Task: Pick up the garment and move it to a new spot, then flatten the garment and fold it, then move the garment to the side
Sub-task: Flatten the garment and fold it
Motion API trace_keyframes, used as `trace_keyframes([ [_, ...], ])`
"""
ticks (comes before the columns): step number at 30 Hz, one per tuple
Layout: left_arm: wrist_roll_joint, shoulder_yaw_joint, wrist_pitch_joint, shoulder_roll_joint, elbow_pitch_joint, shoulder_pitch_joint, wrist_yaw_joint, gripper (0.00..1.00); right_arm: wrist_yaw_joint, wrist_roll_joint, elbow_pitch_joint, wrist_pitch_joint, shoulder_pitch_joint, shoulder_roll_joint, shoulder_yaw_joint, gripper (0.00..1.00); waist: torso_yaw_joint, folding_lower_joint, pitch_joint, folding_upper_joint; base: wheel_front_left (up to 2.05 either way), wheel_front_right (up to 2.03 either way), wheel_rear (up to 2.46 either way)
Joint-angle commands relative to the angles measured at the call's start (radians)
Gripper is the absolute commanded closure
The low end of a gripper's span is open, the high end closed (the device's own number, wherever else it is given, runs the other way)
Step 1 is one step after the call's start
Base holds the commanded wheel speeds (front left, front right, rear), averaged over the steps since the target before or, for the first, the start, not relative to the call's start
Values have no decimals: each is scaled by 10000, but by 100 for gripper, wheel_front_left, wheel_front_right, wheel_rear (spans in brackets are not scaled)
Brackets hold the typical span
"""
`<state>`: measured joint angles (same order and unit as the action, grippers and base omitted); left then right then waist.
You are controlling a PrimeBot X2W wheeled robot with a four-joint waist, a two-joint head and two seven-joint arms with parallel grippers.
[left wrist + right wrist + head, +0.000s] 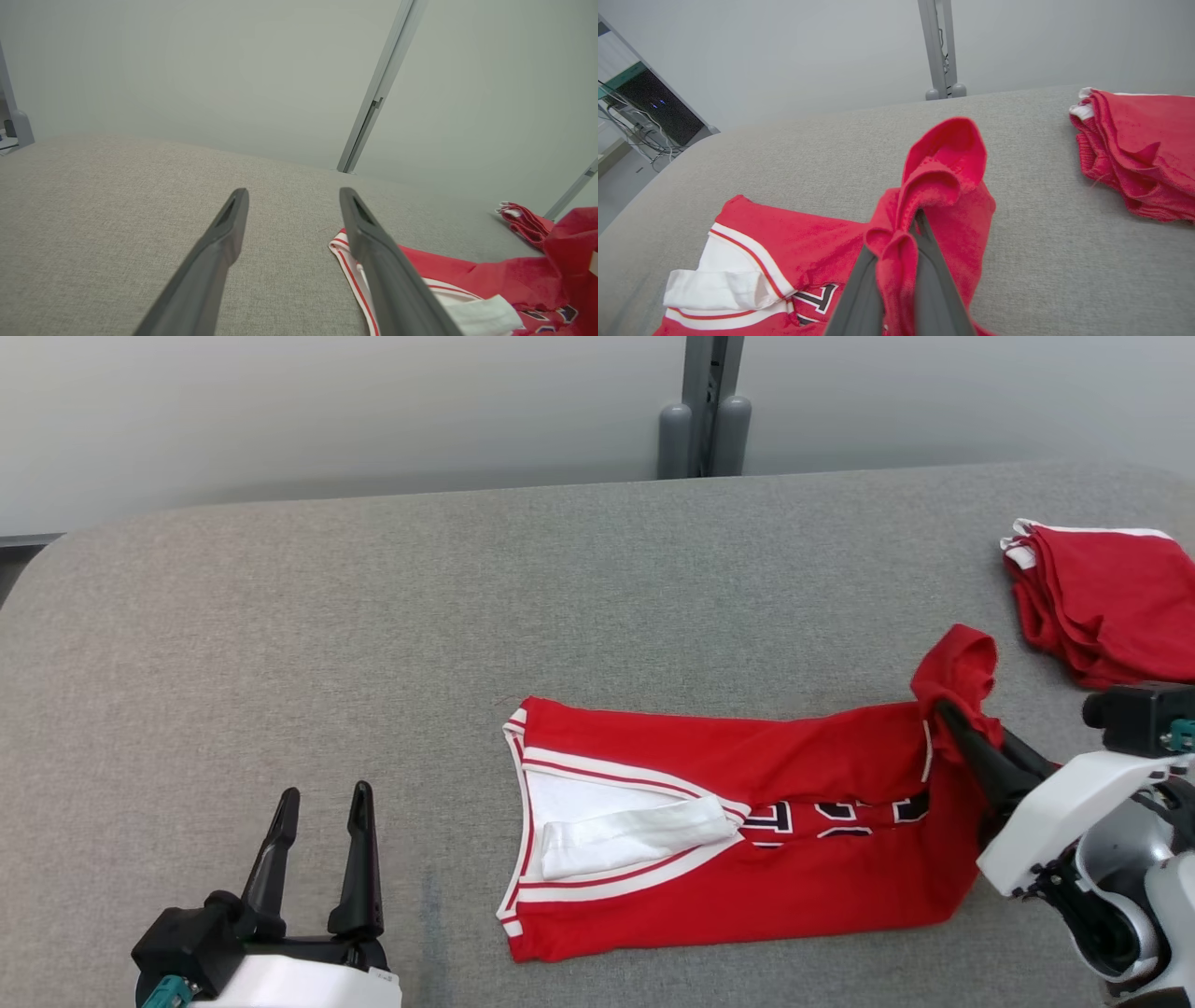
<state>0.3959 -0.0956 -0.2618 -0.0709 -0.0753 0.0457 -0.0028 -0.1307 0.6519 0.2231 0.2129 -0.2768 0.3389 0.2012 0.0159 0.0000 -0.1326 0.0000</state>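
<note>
A red jersey [747,840] with white and red trim and dark lettering lies partly folded at the middle right of the grey table [373,644]. A white sleeve [635,835] lies across its neck opening. My right gripper [948,719] is shut on the jersey's right end and holds a bunch of red cloth [943,172] lifted above the table. In the right wrist view the cloth wraps over my fingers [859,289]. My left gripper [322,798] stands open over bare table at the lower left, apart from the jersey [467,275], with nothing between its fingers [219,242].
A stack of folded red garments [1102,597] with white trim lies at the table's far right edge. A grey post [705,411] rises behind the table's back edge. Bare grey table stretches to the left and behind the jersey.
</note>
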Motion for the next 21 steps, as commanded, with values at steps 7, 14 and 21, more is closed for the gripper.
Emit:
trace_keyframes([
  [7,-9,33,-29,57,-23,-94,-148,0,-2,546,-1456,617,241,-608,973,100,-599,0,159,0,0,0,0],
  [14,-65,-22,-29,110,-26,-199,-208,0,-1,622,-1144,525,-193,-1683,1834,100,-875,0,112,0,0,0,0],
  [21,-52,-92,-29,146,-56,-331,-250,0,-1,558,138,-57,-746,-2543,2482,100,-1063,0,-11,0,0,0,0],
])
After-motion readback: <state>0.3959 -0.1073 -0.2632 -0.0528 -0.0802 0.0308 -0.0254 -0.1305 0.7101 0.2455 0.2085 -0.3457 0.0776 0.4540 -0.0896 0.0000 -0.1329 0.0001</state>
